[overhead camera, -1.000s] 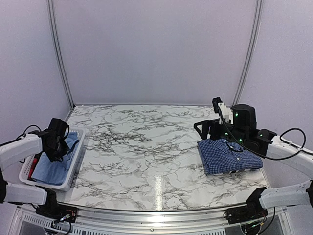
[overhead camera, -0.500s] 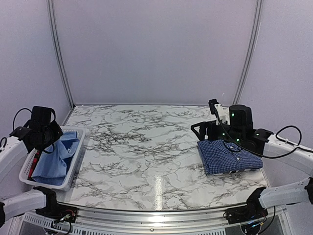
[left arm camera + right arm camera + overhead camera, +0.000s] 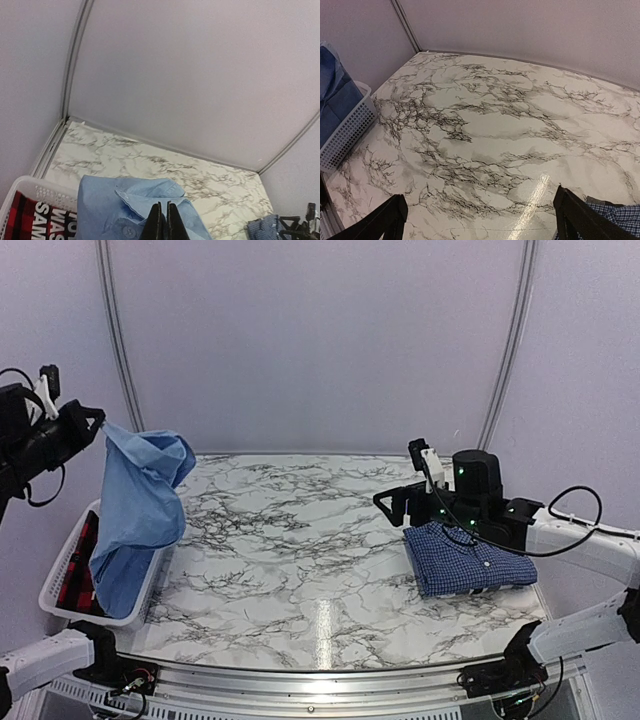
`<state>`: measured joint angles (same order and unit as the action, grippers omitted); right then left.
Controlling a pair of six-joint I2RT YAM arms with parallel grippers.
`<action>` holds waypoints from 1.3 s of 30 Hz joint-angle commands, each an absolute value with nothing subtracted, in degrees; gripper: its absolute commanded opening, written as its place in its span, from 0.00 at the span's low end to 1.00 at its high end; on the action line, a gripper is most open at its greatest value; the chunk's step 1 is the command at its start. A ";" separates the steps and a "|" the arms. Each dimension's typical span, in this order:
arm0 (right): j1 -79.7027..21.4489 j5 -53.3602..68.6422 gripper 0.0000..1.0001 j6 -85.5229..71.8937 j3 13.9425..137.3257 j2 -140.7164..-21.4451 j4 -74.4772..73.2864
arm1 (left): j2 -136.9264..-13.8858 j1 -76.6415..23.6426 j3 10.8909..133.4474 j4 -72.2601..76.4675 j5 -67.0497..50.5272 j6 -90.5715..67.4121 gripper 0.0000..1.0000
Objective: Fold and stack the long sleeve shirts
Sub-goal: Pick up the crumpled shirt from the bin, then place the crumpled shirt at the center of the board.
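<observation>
My left gripper (image 3: 97, 420) is shut on the light blue shirt (image 3: 138, 515) and holds it high above the white basket (image 3: 62, 576); the shirt's lower end hangs into the basket. In the left wrist view the fingers (image 3: 156, 224) pinch the shirt (image 3: 107, 207) near its collar. The dark blue checked shirt (image 3: 469, 559) lies folded on the table's right side. My right gripper (image 3: 392, 502) is open and empty, just left of and above that shirt's far corner. The checked shirt's edge shows in the right wrist view (image 3: 620, 216).
A red-and-black garment (image 3: 78, 575) with white letters lies in the basket; it also shows in the left wrist view (image 3: 37, 217). The basket stands at the table's left edge and shows in the right wrist view (image 3: 342, 135). Marble table (image 3: 290, 550) between basket and folded shirt.
My left gripper has risen up and left, lifting the light blue shirt out of the basket. My right gripper has shifted slightly left and stays open.
</observation>
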<state>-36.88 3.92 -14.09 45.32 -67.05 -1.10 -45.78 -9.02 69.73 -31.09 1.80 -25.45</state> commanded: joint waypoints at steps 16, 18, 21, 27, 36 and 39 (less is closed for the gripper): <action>-37.80 2.83 0.98 -13.53 50.91 -68.09 4.94 | -71.15 -47.54 104.73 -19.51 -3.66 -15.93 0.00; -37.83 2.81 0.99 -13.41 51.35 -67.87 4.48 | -75.25 -53.19 109.81 -19.51 -1.61 -13.85 0.00; -37.80 2.43 0.99 -13.14 51.73 -67.23 4.01 | -80.88 -59.61 118.81 -19.56 -0.99 -10.96 0.00; -37.80 1.47 0.99 -12.81 51.83 -66.16 3.34 | -83.65 -60.86 122.45 -16.93 3.03 -10.03 0.00; -37.83 -2.94 0.99 -14.78 52.29 -68.96 1.91 | -86.73 -27.01 90.58 7.92 -27.48 -39.37 0.00; -37.81 -4.74 0.99 -15.94 52.95 -72.03 0.28 | -95.73 -23.49 84.08 10.89 -32.11 -40.84 0.00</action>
<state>-37.36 -1.02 -14.04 50.09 -68.62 2.42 -84.99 -27.18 91.74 2.48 -20.21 -32.80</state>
